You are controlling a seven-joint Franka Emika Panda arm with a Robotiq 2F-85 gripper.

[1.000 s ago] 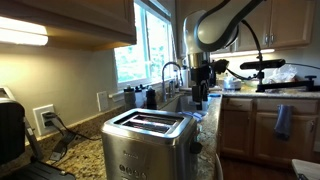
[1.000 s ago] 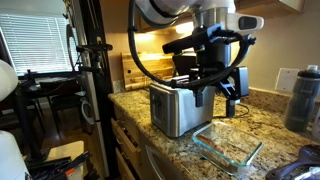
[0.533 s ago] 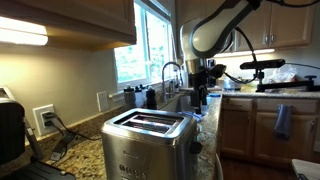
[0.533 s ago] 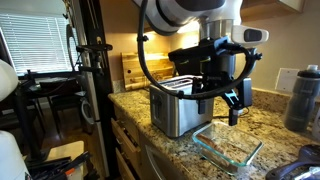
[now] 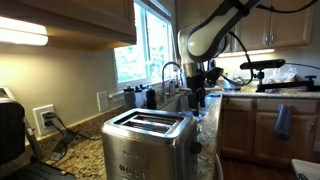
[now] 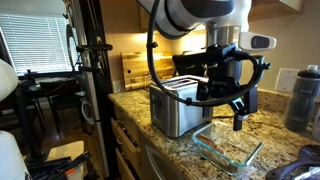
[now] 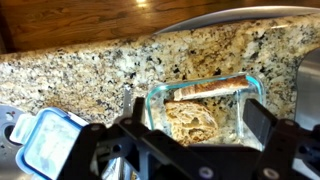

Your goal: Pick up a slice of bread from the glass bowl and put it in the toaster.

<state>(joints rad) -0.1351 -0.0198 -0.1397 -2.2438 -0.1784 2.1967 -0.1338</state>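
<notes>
In the wrist view a rectangular glass bowl (image 7: 153, 104) rests on the speckled granite counter. A tan slice of bread (image 7: 193, 122) lies flat in it, and a second slice (image 7: 207, 92) leans on edge against its far wall. My gripper (image 7: 200, 126) hangs open directly above the bowl, one dark finger on each side of it, holding nothing. In both exterior views the gripper (image 6: 238, 118) (image 5: 197, 98) is beside the brushed steel toaster (image 6: 174, 108) (image 5: 148, 142), over the glass bowl (image 6: 206, 146). The toaster's slots look empty.
A blue-lidded container (image 7: 45, 140) lies left of the bowl. A grey bottle (image 6: 303, 98) stands on the counter beyond it. A black appliance (image 5: 10, 130), a faucet (image 5: 172, 72) at the sink and a wooden board (image 6: 134, 66) against the wall are also present.
The arm has stayed over the glass bowl and dropped slightly. The jaws stayed open.
</notes>
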